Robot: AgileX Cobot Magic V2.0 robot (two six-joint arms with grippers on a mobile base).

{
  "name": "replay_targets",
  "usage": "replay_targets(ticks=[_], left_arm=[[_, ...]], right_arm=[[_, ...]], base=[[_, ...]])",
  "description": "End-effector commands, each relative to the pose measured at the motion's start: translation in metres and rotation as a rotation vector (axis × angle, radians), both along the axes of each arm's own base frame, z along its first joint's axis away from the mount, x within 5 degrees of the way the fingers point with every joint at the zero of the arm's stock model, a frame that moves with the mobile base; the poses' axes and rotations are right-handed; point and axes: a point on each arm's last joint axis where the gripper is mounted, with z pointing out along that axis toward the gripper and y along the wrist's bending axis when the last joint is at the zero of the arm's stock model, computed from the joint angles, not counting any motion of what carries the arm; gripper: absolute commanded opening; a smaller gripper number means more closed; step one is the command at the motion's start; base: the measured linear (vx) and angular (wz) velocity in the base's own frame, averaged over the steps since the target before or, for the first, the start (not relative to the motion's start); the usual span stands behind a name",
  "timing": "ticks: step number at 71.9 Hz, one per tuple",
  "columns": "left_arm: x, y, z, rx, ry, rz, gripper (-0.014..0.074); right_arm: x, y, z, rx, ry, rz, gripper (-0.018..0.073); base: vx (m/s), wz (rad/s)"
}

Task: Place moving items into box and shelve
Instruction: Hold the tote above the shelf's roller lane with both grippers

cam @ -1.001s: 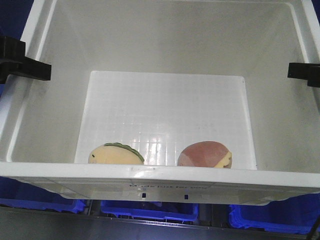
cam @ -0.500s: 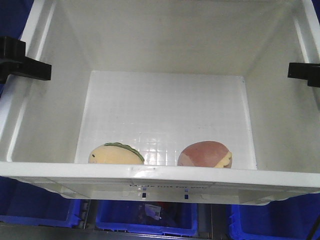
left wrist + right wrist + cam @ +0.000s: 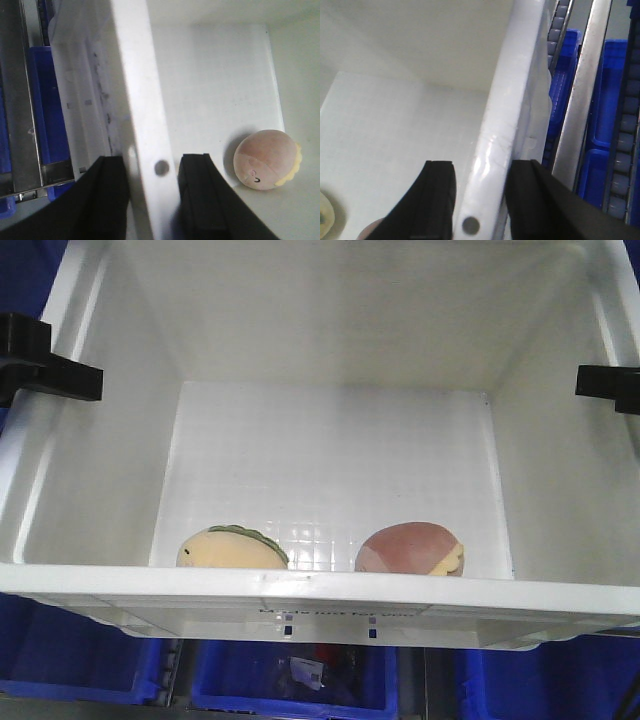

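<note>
The box [image 3: 320, 595] hangs above blue bins [image 3: 290, 685], its near wall sheltering the yellow toy [image 3: 232, 548] and pink toy [image 3: 410, 548] (both already inside). Left gripper [image 3: 152, 195] and right gripper [image 3: 480, 197] each pinch a side rim between their jaws. The box is in hand; next, carry it level onto the rack.
</note>
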Motion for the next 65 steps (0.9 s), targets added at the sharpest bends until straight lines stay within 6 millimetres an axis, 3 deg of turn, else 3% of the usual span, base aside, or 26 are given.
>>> replay_targets(ticks=[1, 65], left_arm=[[-0.0017, -0.0039, 0.0273, -0.13, -0.172, 0.018, 0.0], [-0.0017, -0.0039, 0.0273, -0.13, -0.172, 0.018, 0.0]], right_arm=[[-0.0033, 0.003, 0.0271, 0.079, -0.158, -0.008, -0.0006], [-0.003, 0.0027, 0.0275, 0.08, -0.164, -0.012, -0.0006]], base=[[0.0, 0.0], [0.0, 0.0]])
